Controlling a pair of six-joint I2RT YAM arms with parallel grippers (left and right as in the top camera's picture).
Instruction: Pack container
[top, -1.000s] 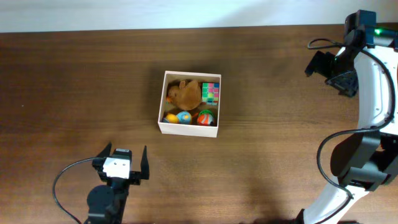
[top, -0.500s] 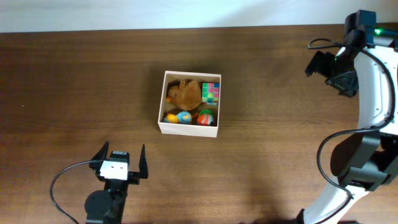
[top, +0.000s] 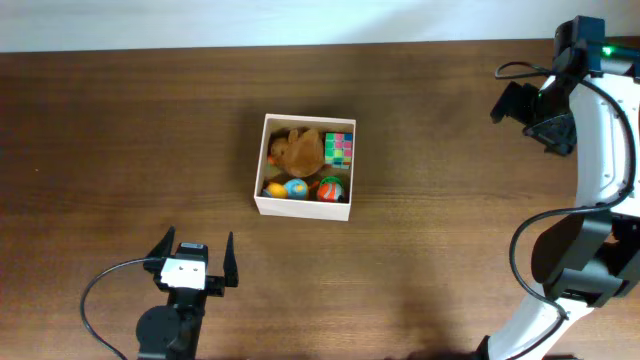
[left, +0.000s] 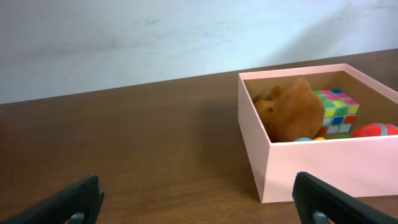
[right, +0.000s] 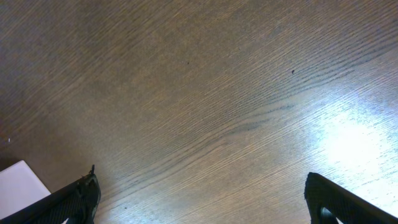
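Two pincers, both spread wide and gripping nothing. At the left, the left gripper (top: 198, 245) hovers over the dark, grained wooden table (top: 120, 130). Mid-table sits the container (top: 303, 208), square and thin-walled. It holds a fuzzy brown plush toy (top: 298, 150), a many-coloured cube (top: 340, 147) and bright balls (top: 330, 188). Far right, the right gripper (right: 205, 202) gapes above glossy wood. Nothing has shifted since half a second ago.

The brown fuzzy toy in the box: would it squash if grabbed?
The brown fuzzy toy looks like soft plush, so it would probably squash and feel light. Its fur likely grips rather than slips. Sitting between the container wall and the coloured cube, it seems unlikely to roll.
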